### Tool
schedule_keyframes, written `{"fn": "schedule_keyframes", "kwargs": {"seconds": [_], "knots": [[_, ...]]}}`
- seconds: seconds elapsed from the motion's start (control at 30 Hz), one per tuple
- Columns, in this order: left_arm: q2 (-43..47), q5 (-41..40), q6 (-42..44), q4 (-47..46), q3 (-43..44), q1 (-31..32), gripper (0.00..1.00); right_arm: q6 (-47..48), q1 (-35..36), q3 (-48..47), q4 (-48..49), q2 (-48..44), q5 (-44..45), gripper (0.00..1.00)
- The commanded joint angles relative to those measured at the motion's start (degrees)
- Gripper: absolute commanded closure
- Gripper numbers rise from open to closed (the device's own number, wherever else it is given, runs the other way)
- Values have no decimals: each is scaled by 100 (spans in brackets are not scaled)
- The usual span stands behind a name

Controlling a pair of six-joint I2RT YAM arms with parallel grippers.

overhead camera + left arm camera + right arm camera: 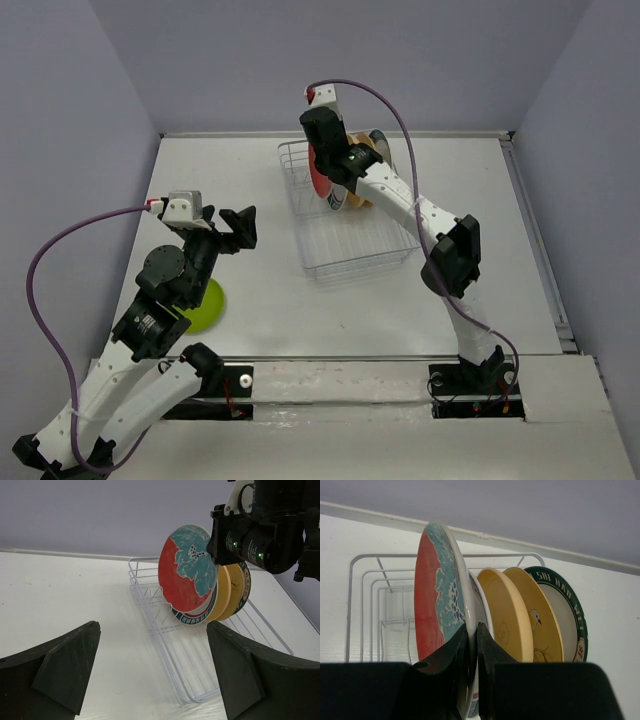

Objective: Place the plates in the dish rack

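The teal-and-red floral plate (437, 595) (186, 570) is being lowered on edge into the dish rack (362, 258) (199, 697), with my right gripper (473, 630) (330, 165) shut on its top rim. To the right of it stand a white teal-red-rimmed plate (193, 619), an orange-tan plate (505, 617), a cream bird plate (540, 620) and a dark-rimmed plate (572, 615), all upright. The small lime green plate (206, 306) lies flat on the table, partly under my left arm. My left gripper (240, 228) (152, 672) hangs open and holds nothing, left of the rack.
The near half of the rack holds no plates. Grey walls close the table (250, 190) at the back and both sides. A purple cable loops off each wrist.
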State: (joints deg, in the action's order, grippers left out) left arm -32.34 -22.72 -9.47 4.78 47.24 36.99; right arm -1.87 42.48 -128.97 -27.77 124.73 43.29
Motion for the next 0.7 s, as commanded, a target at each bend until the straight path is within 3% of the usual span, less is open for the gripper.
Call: {"fn": "schedule_keyframes", "kwargs": {"seconds": [0.0,0.3,0.37,0.5,0.6,0.67], "knots": [[35,-162,77,-302,-31,-52,1,11,137,-200,1081,-177,294,93],[-79,-206,69,-311,-49,-122,1,-121,191,267,1072,-159,66,92],[-97,-215,69,-319,-57,-140,1,-121,191,345,1063,-255,40,84],[-167,-259,60,-337,-75,-254,1,-112,191,600,1011,-598,-215,47],[-255,-268,25,-363,-101,-368,1,-129,191,759,879,-914,-785,36],[-334,-303,7,-346,-93,-465,1,-226,191,820,624,-1055,-1260,36]]}}
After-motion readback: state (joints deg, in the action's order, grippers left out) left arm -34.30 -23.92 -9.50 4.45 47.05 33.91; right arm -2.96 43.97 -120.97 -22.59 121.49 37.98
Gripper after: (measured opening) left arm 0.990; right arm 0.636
